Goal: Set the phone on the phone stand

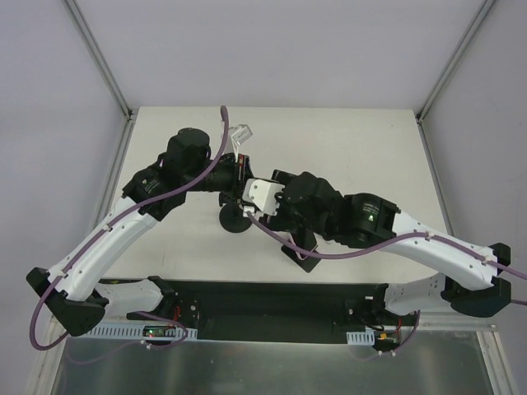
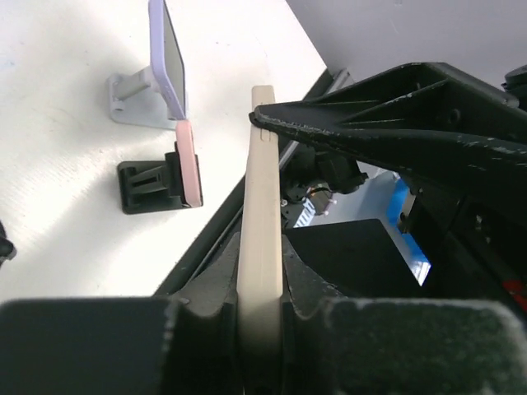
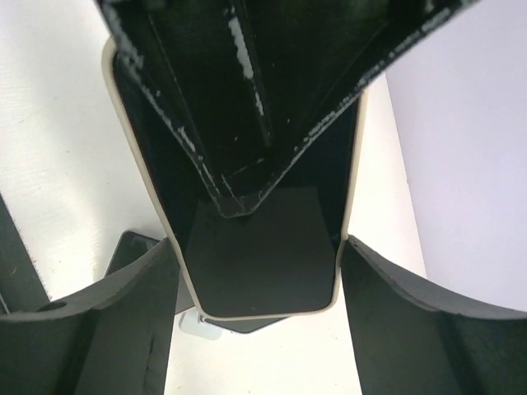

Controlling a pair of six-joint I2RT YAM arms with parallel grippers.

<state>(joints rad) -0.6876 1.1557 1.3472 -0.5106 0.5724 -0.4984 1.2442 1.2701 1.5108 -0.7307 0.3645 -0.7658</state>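
A phone in a cream case [image 2: 262, 206] stands edge-on between my left gripper's [image 2: 262, 276] jaws, which are shut on its two faces. In the right wrist view the same phone [image 3: 263, 263] shows its dark screen, and my right gripper [image 3: 259, 271] has its fingers against the phone's two cream side edges. One right finger [image 2: 395, 123] touches the phone's upper edge in the left wrist view. In the top view both grippers [image 1: 240, 177] [image 1: 276, 191] meet at mid-table and hide the phone. A black round-based stand [image 1: 236, 219] sits just below them.
A white stand [image 2: 132, 95] carries a lilac phone [image 2: 167, 58]. A black stand [image 2: 146, 185] carries a pink phone [image 2: 188, 164], close to the table's near edge and its black rail [image 2: 222, 239].
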